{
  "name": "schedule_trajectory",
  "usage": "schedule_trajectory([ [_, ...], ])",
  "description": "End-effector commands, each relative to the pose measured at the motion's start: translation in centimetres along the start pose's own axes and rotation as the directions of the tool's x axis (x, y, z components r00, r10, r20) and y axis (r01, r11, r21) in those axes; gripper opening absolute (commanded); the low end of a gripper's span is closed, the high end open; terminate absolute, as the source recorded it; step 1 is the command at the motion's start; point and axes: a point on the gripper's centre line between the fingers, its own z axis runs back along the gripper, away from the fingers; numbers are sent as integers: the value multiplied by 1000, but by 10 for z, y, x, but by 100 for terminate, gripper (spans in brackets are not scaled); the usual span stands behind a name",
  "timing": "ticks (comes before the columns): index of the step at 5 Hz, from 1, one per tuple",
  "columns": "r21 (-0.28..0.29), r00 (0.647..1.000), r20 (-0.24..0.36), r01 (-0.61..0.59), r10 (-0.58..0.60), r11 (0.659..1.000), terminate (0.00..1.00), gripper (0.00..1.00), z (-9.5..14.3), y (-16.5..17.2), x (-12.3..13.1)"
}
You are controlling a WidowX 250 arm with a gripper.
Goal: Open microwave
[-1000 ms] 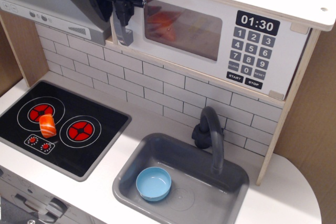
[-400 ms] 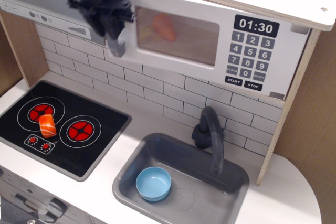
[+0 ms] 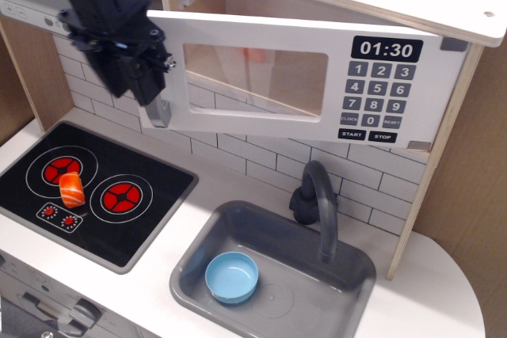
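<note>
While my gripper [image 3: 150, 89] seems clamped on the handle [image 3: 158, 111] of the microwave [image 3: 317, 77] above the sink [image 3: 348, 263], door half swung, I judge pulling further outward comes next.

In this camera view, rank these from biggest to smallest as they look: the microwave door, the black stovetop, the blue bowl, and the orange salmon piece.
1. microwave door, though it swings toward the camera, which may inflate it
2. black stovetop
3. blue bowl
4. orange salmon piece
</note>
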Motion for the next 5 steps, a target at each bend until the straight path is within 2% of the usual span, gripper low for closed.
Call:
schedule_trajectory([
  [1, 88, 918, -393, -24, 57, 996, 0, 100, 22, 3, -26],
  [2, 231, 930, -198, -262, 309, 937, 0, 100, 24, 34, -6],
  [3, 254, 870, -60, -460, 489, 851, 0, 100, 37, 75, 16],
  [4, 228, 869, -9, -480, 495, 847, 0, 100, 56, 107, 17],
  [5, 245, 815, 16, -565, 579, 788, 0, 100, 60, 126, 29],
])
